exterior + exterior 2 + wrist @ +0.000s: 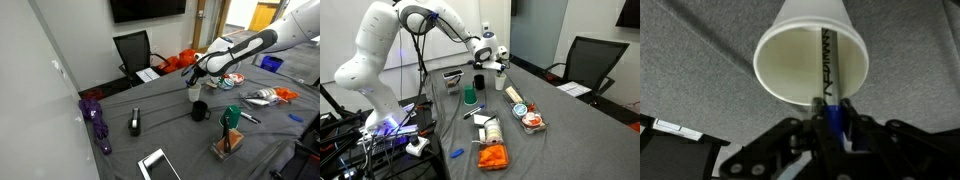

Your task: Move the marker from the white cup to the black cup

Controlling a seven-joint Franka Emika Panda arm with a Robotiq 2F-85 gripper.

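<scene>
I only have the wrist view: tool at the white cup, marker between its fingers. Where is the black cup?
Observer: The black cup stands right next to the white cup, on the side away from the office chair.
Operator: Anything else near it?
Observer: A green cup stands beyond the black cup, apart from it.
Operator: Is the black cup upright?
Observer: It looks upright in both exterior views. Whether anything is inside is too small to tell.
</scene>
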